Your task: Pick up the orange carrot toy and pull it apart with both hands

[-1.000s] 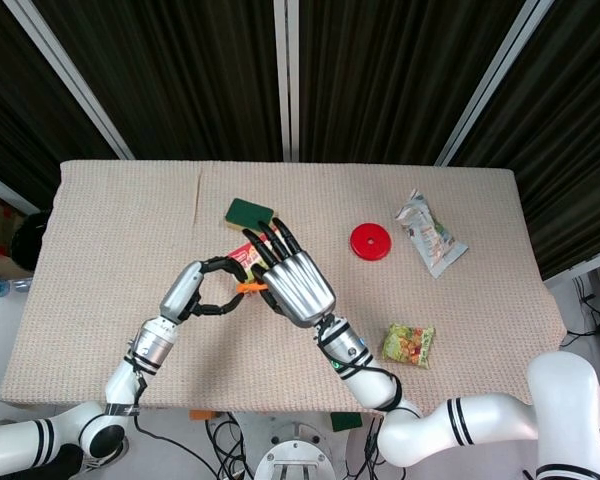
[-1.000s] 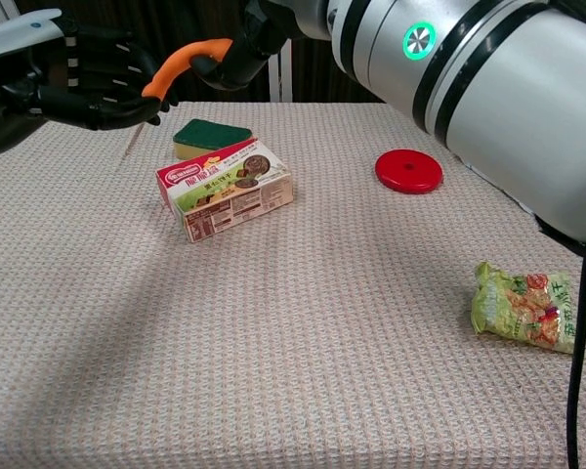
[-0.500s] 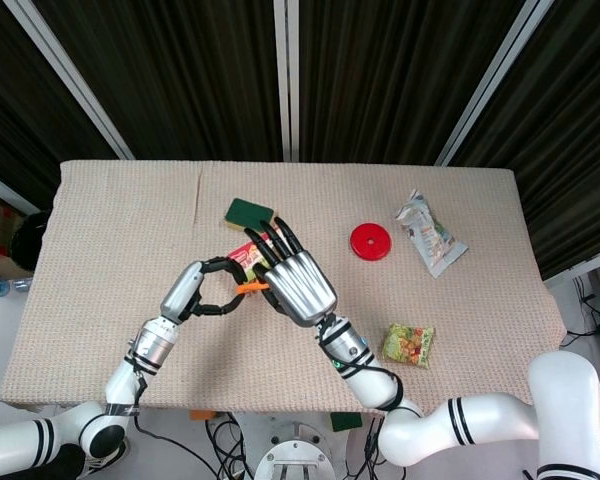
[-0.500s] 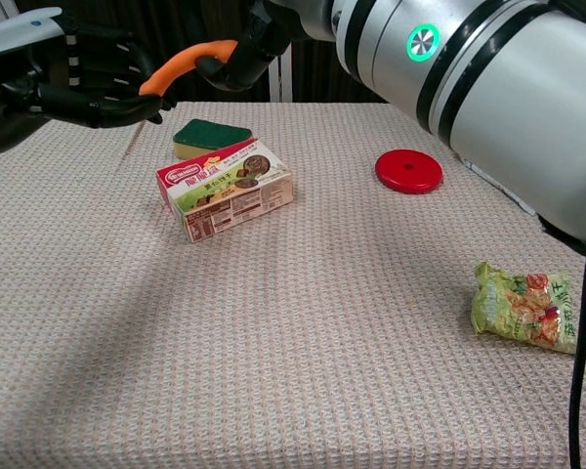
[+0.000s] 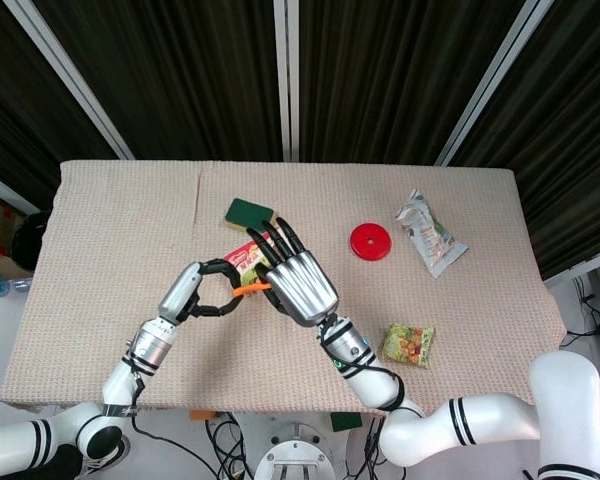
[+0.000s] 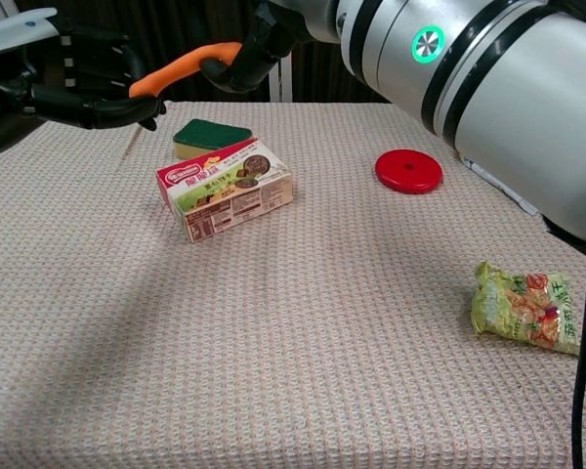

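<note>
The orange carrot toy point(image 6: 184, 66) hangs in the air above the table, held at both ends and in one piece. My left hand point(image 6: 73, 80) grips its thin end at the left of the chest view. My right hand point(image 6: 246, 51) pinches its thick end from the right. In the head view the carrot point(image 5: 246, 289) is a short orange strip between the left hand point(image 5: 206, 285) and the back of the right hand point(image 5: 297, 282), which hides the thick end.
Under the hands lie a snack box point(image 6: 225, 188) and a green sponge point(image 6: 211, 137). A red disc point(image 6: 408, 171) sits to the right, a green snack packet point(image 6: 527, 308) near the front right, and a silver packet point(image 5: 430, 233) at the far right.
The carrot has tilted flatter and spans a little wider. My right hand has edged right and my left hand slightly left, both keeping their hold.
</note>
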`<state>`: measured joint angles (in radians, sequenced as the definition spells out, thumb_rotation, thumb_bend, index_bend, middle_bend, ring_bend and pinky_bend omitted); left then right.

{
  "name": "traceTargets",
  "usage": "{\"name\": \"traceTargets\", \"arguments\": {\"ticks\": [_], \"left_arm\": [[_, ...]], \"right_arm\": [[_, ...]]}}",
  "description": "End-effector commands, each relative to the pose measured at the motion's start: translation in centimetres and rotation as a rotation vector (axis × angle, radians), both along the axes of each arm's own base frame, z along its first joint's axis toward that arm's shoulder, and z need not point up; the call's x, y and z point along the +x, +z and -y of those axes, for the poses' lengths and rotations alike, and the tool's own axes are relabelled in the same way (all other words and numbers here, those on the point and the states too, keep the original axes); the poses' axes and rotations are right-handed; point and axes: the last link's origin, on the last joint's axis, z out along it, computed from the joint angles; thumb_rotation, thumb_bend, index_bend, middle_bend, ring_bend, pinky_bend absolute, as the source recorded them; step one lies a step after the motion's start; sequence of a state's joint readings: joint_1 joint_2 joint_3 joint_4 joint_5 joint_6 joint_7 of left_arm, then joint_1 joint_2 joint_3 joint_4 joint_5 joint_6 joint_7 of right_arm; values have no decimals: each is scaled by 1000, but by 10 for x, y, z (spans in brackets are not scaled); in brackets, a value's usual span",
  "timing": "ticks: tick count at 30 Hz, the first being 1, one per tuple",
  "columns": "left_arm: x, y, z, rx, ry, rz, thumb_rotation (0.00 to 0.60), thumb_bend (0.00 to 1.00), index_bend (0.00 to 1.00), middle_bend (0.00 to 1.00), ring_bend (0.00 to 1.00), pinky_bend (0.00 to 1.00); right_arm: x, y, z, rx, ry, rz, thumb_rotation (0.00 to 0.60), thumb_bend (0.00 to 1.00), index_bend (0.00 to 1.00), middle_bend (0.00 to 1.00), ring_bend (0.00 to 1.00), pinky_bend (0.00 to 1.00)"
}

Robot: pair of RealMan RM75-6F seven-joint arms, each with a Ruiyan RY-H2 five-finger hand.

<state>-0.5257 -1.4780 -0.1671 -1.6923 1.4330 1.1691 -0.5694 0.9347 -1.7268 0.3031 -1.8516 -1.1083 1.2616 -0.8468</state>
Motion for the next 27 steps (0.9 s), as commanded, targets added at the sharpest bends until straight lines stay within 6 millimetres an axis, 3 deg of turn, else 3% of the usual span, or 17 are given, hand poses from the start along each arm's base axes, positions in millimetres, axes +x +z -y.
{"name": "traceTargets", "arguments": {"ticks": [1,13,27], "left_arm": [[0,0,0,-4,-1,0,600,377,656,581,402,410],[-6,6,-2,-6,12,3,600,383,697,622,410,435],[-46,33,-1,74,132,-10,600,410,725,654,420,441]], "right_arm": [[-1,0,0,0,-1,-2,600,390,637,50,0,0],[-16,2,4,-3,-44,-5,600,390,637,50,0,0],[-70,23,21,-34,-167,32,600,390,637,50,0,0]]}}
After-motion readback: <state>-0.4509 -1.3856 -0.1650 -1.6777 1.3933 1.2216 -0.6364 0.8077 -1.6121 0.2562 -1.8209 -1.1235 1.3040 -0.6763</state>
